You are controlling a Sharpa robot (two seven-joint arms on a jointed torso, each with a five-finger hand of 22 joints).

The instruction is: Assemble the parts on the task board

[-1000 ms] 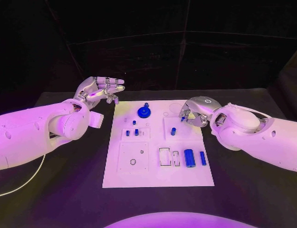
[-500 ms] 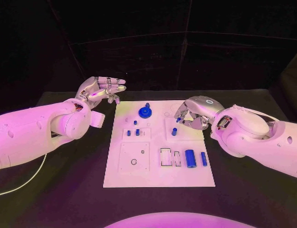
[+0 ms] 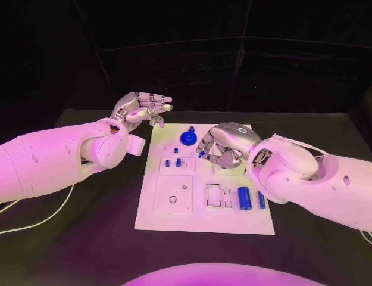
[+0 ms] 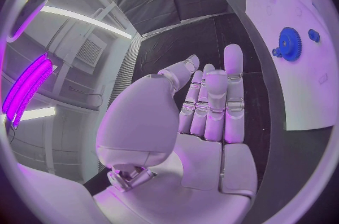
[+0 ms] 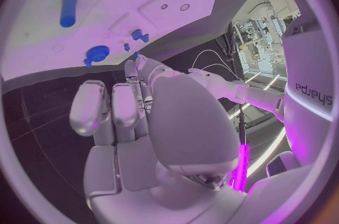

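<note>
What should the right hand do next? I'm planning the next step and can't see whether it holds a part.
Probably ease the right hand down onto the board: its curled fingers hover over the middle, a small blue part at their tips. The left hand waits off the board's far corner, holding nothing.

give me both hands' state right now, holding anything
Left hand: open, fingers straight, holding nothing, beside the board.
Right hand: curled over the board; a grip cannot be told.

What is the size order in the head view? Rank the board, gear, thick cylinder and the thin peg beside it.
1. Board
2. Gear and thick cylinder: too alike to rank, and the gear lies farther from the camera.
3. Thin peg
</note>
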